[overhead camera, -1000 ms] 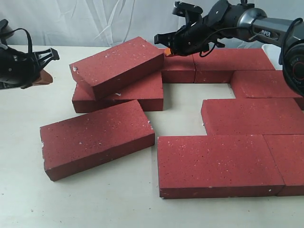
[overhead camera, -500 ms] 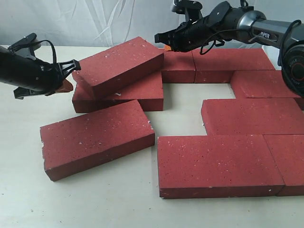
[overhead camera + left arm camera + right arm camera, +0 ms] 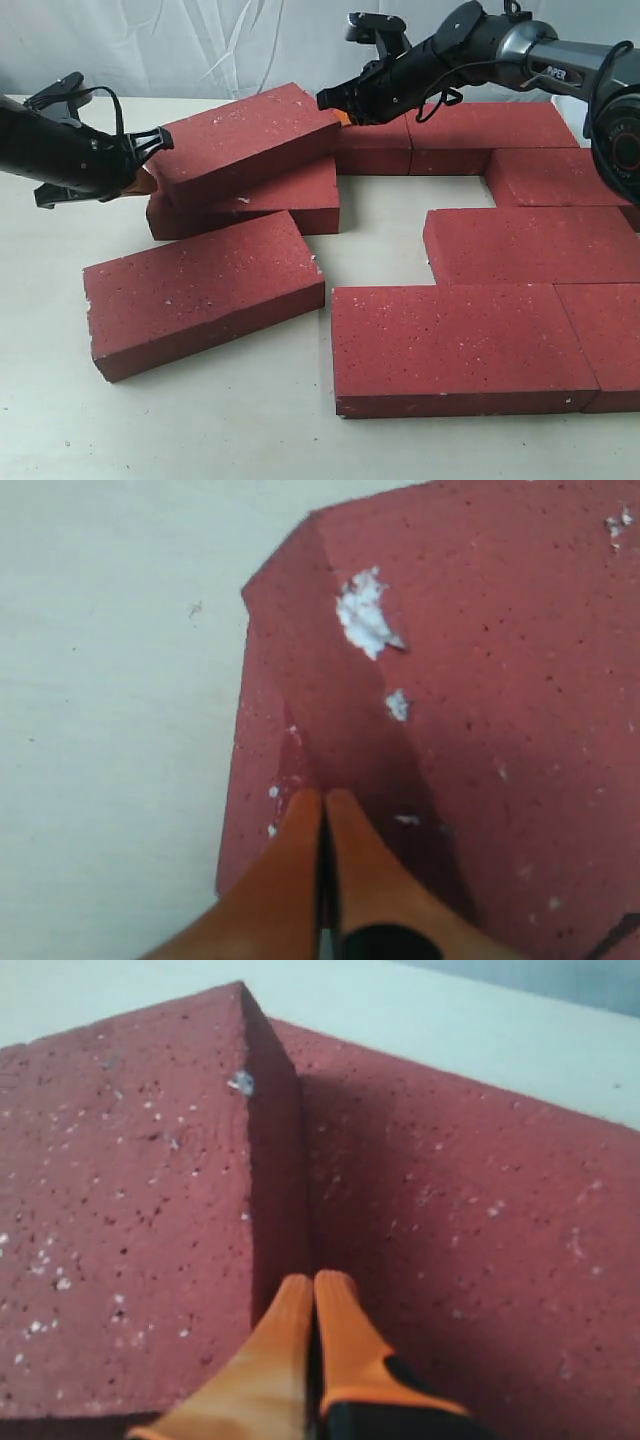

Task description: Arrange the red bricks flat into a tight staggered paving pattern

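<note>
Several red bricks lie on the pale table. One brick (image 3: 245, 140) rests tilted on top of another (image 3: 270, 205). My left gripper (image 3: 146, 181) is shut and empty, its orange tips (image 3: 325, 802) pressed into the corner where the upper brick (image 3: 500, 680) meets the lower one (image 3: 262, 770) at their left end. My right gripper (image 3: 342, 118) is also shut and empty. Its tips (image 3: 313, 1284) sit against the tilted brick's right end (image 3: 130, 1210), above a laid brick (image 3: 470, 1220). A loose brick (image 3: 200, 290) lies askew at the front left.
Laid flat on the right are bricks at the front (image 3: 465, 345), front right (image 3: 610, 340), middle (image 3: 530, 245), right (image 3: 560, 175) and back (image 3: 490, 128), (image 3: 375, 150). A bare gap of table (image 3: 415, 205) opens between them. White cloth hangs behind.
My left gripper swung right to the stacked bricks' left end. My right gripper dropped left onto the tilted brick's right end. The stacked pair shifted slightly left.
</note>
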### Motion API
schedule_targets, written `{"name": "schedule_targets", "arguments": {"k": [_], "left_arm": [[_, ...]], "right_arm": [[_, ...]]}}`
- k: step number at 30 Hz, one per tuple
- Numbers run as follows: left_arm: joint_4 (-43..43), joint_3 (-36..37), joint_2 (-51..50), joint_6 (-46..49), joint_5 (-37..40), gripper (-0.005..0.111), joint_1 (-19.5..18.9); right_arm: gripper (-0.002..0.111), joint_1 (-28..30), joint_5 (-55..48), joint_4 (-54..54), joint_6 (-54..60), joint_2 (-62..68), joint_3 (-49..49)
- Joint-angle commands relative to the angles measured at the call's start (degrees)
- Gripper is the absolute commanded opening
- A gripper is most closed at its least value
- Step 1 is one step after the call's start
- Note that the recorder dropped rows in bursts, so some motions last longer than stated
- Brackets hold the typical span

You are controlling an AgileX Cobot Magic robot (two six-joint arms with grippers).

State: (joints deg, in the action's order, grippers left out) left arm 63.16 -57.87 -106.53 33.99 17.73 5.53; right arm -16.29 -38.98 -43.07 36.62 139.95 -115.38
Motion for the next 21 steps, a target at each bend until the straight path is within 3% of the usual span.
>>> {"name": "schedule_targets", "arguments": {"k": [1,10,21], "left_arm": [[0.4,-0.3,-0.3,1.1,0.3,0.000,0.3],[-2.9,-0.3,-0.3,1.1,2.3,0.000,0.3],[-4.5,-0.3,2.6,1.1,5.0,0.000,0.3]], "right_arm": [[-0.001,0.0,-7.9,0.1,3.5,-2.4,-0.3],[-0.001,0.0,-22.2,2.9,3.7,-6.9,-0.3],[-0.001,0.1,-30.9,2.9,2.0,-7.8,-0.3]]}}
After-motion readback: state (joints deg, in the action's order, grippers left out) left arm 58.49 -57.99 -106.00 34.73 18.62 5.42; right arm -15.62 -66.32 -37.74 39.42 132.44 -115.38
